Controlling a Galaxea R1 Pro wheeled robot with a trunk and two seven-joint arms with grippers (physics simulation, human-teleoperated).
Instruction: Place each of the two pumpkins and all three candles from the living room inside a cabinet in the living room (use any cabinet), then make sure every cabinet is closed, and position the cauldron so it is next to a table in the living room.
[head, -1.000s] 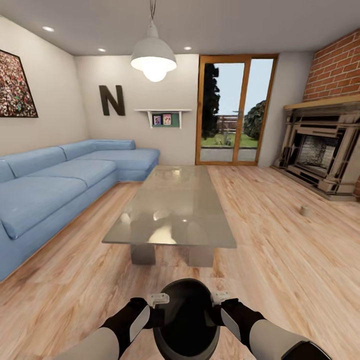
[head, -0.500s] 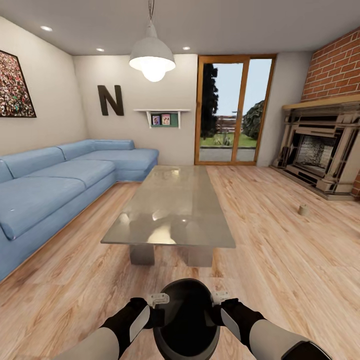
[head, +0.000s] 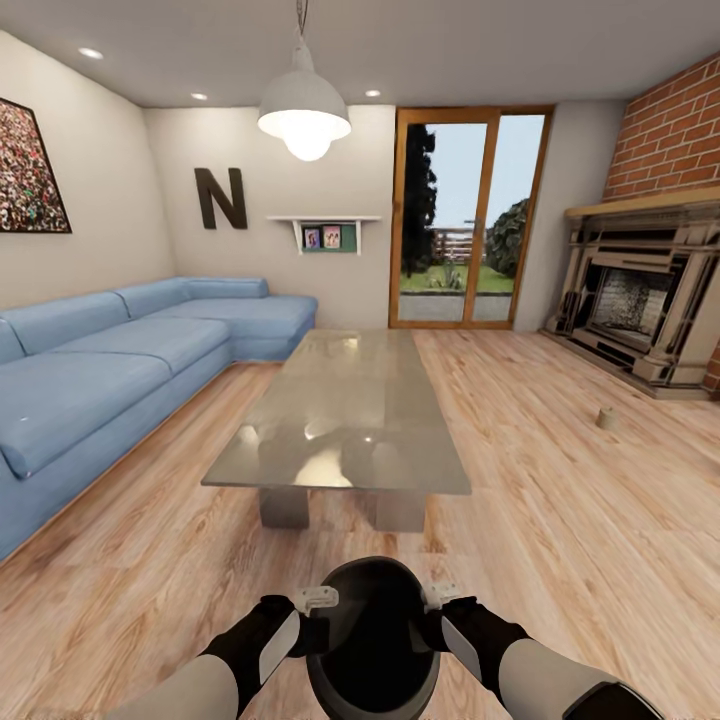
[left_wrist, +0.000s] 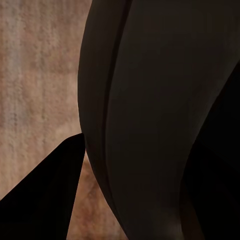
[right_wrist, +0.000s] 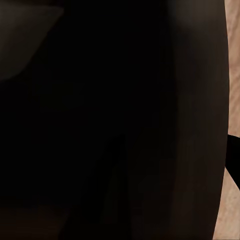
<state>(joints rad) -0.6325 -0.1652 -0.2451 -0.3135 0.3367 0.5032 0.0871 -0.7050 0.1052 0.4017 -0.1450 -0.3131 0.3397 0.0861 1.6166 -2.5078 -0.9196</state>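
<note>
A living room with a pale wood plank floor (head: 560, 520); a long blue corner sofa (head: 110, 370) runs along the left wall; above it hangs a framed picture (head: 28, 170); on the far wall are a large dark letter N (head: 221, 199) and a small white shelf (head: 325, 230); a lit white pendant lamp (head: 304, 108) hangs overhead; wood-framed glass doors (head: 468, 215) show a garden; at right, a stone fireplace (head: 640, 300) below red brick (head: 675, 130).
</note>
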